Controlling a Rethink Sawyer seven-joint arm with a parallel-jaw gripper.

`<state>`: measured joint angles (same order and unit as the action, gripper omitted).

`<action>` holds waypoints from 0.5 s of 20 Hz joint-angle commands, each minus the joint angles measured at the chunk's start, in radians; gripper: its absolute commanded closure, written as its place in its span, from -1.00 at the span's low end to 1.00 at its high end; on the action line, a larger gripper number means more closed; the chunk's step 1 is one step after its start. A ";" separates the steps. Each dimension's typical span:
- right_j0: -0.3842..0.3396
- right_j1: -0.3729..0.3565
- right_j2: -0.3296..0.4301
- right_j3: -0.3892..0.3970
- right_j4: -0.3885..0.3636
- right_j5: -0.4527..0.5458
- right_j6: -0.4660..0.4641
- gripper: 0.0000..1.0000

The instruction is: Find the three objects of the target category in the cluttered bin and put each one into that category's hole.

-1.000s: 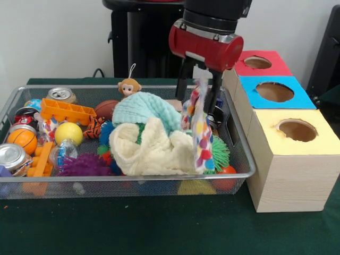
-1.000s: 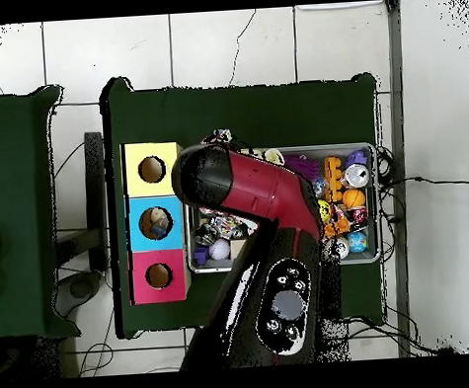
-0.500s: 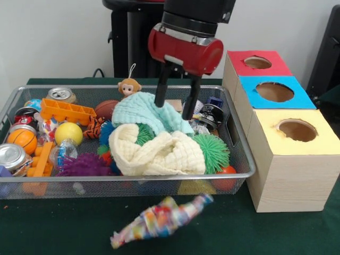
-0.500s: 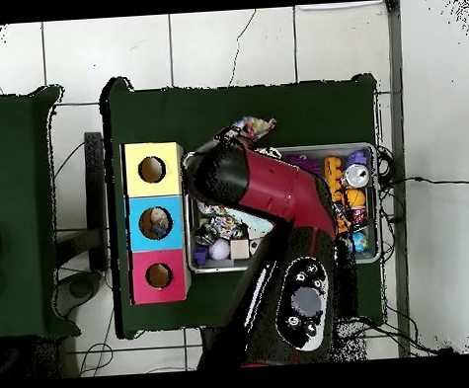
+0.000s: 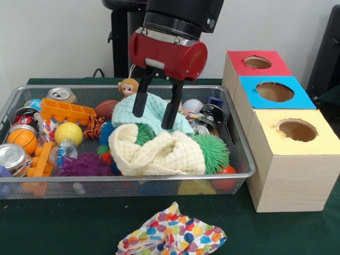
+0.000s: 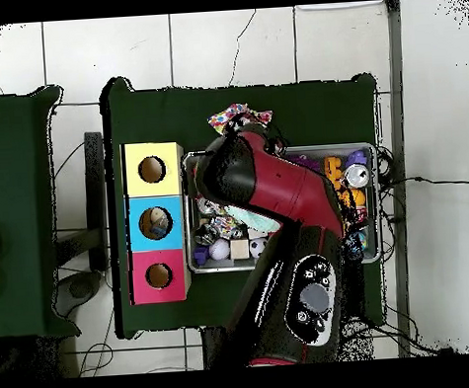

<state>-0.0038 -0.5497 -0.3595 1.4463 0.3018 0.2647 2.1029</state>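
The wire mesh bin (image 5: 133, 178) holds a heap of toys, balls, cans and cloths; it also shows in the overhead view (image 6: 379, 203). My gripper (image 5: 154, 109) is open and empty, its fingers hanging just over a mint green cloth (image 5: 151, 106) in the bin's middle. A cream cloth (image 5: 156, 151) lies in front of it. A multicoloured dotted cloth (image 5: 172, 236) lies crumpled on the green table outside the bin's near side; it also shows in the overhead view (image 6: 239, 116). In the overhead view the arm (image 6: 268, 195) hides part of the gripper.
Three wooden boxes with holes stand right of the bin: red top (image 5: 257, 62), blue top (image 5: 273, 91), yellow top (image 5: 297, 130). In the bin lie an orange tray (image 5: 66, 111), a yellow ball (image 5: 69, 133), a green spiky ball (image 5: 212, 151), a monkey toy (image 5: 129, 86) and cans (image 5: 61, 94).
The dotted cloth left the gripper, fell past the bin's front and now lies on the table. The gripper opened and moved left over the mint cloth.
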 commanded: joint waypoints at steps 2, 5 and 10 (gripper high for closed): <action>0.014 0.056 0.073 0.084 0.018 0.004 0.187 -1.00; -0.056 0.023 0.145 0.130 0.001 -0.022 0.138 -1.00; -0.206 -0.021 0.272 0.178 -0.049 -0.002 0.009 -1.00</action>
<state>-0.0563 -0.5694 -0.2930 1.4778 0.2981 0.2647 2.1029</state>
